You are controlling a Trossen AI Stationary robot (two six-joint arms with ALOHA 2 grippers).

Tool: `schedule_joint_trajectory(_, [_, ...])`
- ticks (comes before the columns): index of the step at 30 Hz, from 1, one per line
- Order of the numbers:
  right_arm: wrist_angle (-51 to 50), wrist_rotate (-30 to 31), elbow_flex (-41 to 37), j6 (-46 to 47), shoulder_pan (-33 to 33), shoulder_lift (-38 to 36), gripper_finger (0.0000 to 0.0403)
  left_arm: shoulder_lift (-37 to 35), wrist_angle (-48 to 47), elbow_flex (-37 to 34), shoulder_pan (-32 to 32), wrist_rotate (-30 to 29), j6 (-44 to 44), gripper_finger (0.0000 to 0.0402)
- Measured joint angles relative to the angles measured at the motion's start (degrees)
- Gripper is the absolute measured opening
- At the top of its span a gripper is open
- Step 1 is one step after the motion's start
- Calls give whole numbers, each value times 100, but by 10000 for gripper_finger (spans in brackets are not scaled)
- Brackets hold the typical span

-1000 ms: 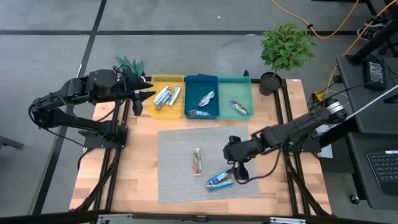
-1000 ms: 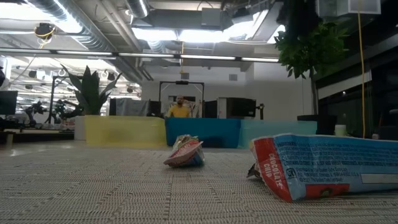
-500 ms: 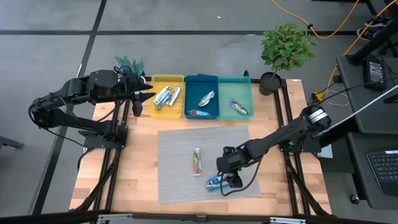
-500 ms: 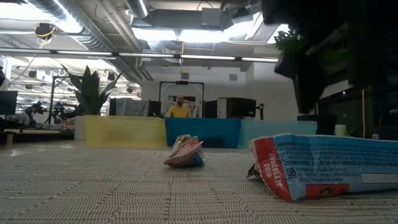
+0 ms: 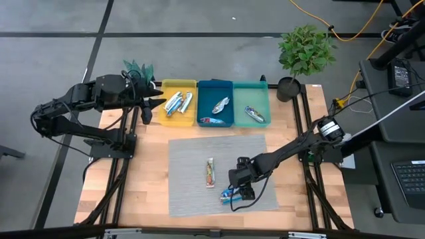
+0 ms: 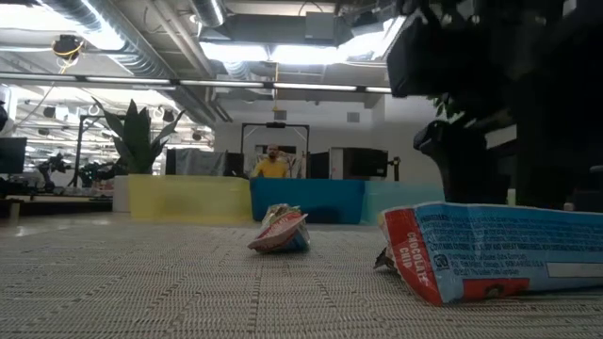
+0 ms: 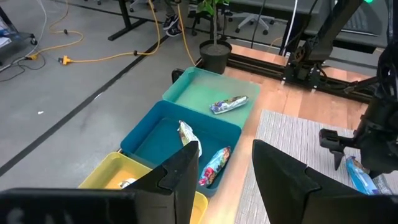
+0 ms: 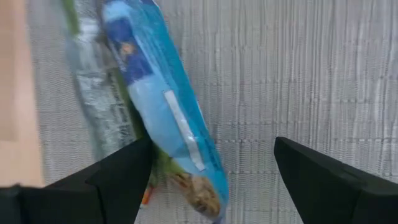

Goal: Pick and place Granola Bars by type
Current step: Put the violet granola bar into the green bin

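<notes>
A bright blue granola bar [image 5: 229, 196] [image 8: 158, 99] lies flat on the grey mat [image 5: 189, 156] near its front edge, with a silver wrapper [image 8: 93, 118] beside it. My right gripper [image 5: 240, 191] [image 8: 211, 180] hovers open just over it, pointing steeply down, one finger on either side of the bar's end. A red-orange multicoloured bar [image 5: 210, 172] [image 6: 281, 231] lies on the mat to the left. My left gripper [image 5: 158, 103] [image 7: 224, 180] waits open and raised beside the yellow tray [image 5: 178, 85].
Three trays stand in a row along the far edge: the yellow one holds silver bars, the blue one [image 5: 216, 85] holds two bars, and the teal one [image 5: 252, 86] holds one. A potted plant [image 5: 304, 53] stands at the far right corner.
My right gripper has come down toward the blue bar, tipping to point more steeply down. Its fingers have stayed open. The bars have not moved.
</notes>
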Motion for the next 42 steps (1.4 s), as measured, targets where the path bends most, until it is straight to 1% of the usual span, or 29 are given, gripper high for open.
schedule_joint_trajectory(6, [10, 16, 4, 14, 0, 169, 330, 0, 1, 0, -2, 0, -1, 143])
schedule_joint_trajectory(10, [-47, 152, 4, 15, -2, 202, 301, 1, -1, 0, 0, 0, -1, 143])
schedule_joint_trajectory(14, [-40, 233, 4, 17, -2, 207, 248, 1, -1, 0, -2, 0, -3, 144])
schedule_joint_trajectory(22, [-39, 291, 4, 264, -7, 207, 114, 2, -1, 0, -2, 42, -5, 143])
schedule_joint_trajectory(27, [-32, 339, 4, 308, -7, 207, 57, 2, -1, 0, -2, 152, -43, 143])
schedule_joint_trajectory(30, [-22, 341, 4, 315, -7, 207, 43, 2, -1, 0, -2, 155, -47, 144])
schedule_joint_trajectory(34, [-225, 343, 164, 310, -7, 209, 45, 2, 0, 0, -2, 155, -79, 143])
schedule_joint_trajectory(38, [-663, 367, 559, 274, -7, 209, 49, 2, -1, 0, -2, 155, -89, 143])
schedule_joint_trajectory(42, [-1286, 600, 1059, 160, -7, 209, 43, 2, -1, 0, -2, 153, -89, 144])
